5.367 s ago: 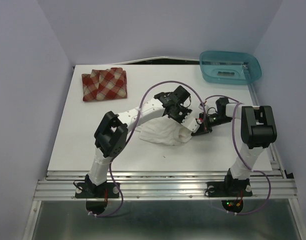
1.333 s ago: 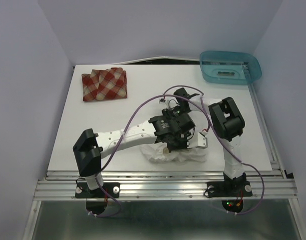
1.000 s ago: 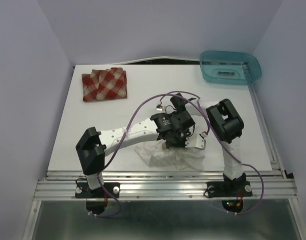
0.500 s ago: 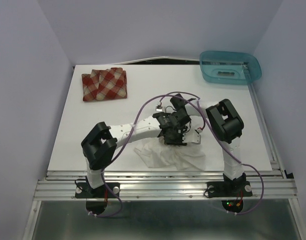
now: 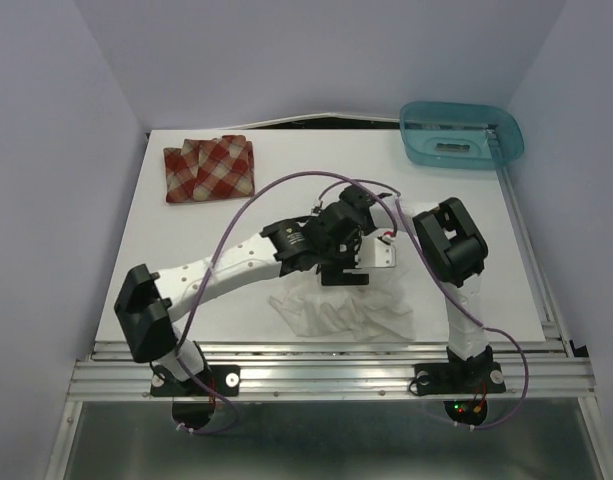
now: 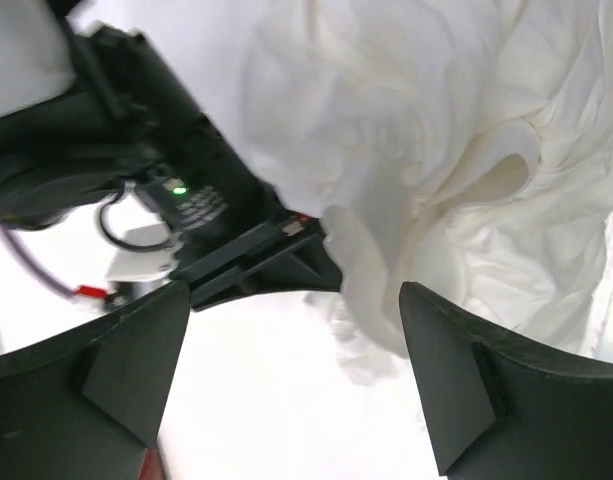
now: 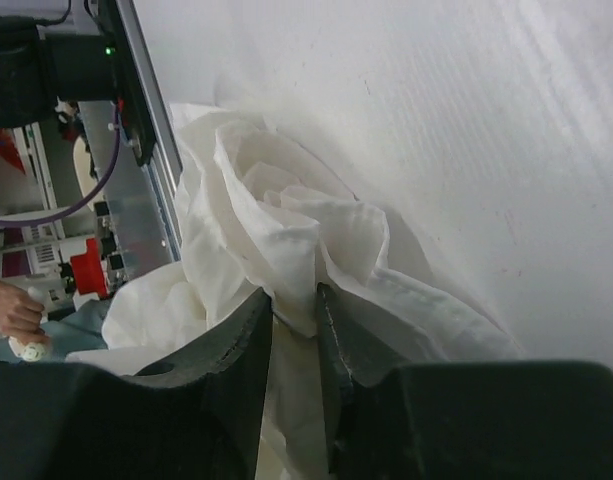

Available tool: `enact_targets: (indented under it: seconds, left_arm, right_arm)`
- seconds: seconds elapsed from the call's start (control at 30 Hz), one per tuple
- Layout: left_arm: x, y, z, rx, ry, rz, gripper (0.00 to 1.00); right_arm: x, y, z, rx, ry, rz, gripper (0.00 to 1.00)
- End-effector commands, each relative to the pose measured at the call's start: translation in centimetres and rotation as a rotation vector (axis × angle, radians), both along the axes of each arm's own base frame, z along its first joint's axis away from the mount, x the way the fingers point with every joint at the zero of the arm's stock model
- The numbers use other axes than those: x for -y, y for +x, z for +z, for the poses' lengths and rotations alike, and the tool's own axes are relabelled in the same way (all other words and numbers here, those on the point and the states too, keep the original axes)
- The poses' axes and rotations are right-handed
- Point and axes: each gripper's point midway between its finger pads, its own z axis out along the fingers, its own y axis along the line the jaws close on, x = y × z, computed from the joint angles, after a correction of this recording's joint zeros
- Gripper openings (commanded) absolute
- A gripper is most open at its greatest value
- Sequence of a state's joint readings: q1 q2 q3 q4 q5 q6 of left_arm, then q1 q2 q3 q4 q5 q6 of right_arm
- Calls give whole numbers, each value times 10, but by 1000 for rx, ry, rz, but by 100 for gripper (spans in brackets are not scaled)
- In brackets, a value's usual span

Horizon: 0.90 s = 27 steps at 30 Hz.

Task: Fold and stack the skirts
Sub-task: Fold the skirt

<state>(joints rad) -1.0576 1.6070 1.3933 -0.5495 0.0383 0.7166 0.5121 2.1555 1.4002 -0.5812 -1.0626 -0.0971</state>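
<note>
No writing, number or brand mark can be read in any view. The teal basket, well beyond the right claw at the far corner of the worktop, has a pale patch on its floor that may be a label, but it is too small to read. The small board with a green light, just beyond the left claw, shows no legible marking.

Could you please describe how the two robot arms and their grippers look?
The left arm and the right arm have white links with bulky black joints. Thin purple cables loop along them. The left gripper and the right gripper have dark, wedge-shaped fingers.
</note>
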Motion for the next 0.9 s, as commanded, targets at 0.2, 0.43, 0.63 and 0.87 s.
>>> enact_targets:
  seconds: [0.2,0.43,0.63,0.87]
  left_arm:
    - [-22,-34,46,8,-203,-58,97]
    - [0,-45,21,-147,-227,-29,60]
    - [22,-44,0,-192,-213,-64,62]
    - [28,-43,-36,-217,-148,-77,63]
  right_arm:
    - [-11,78,42,144,15,-123,37]
    - [11,99,60,165,15,-197,35]
    - [23,59,48,78,22,-123,31]
    - [31,36,26,2,12,-101,24]
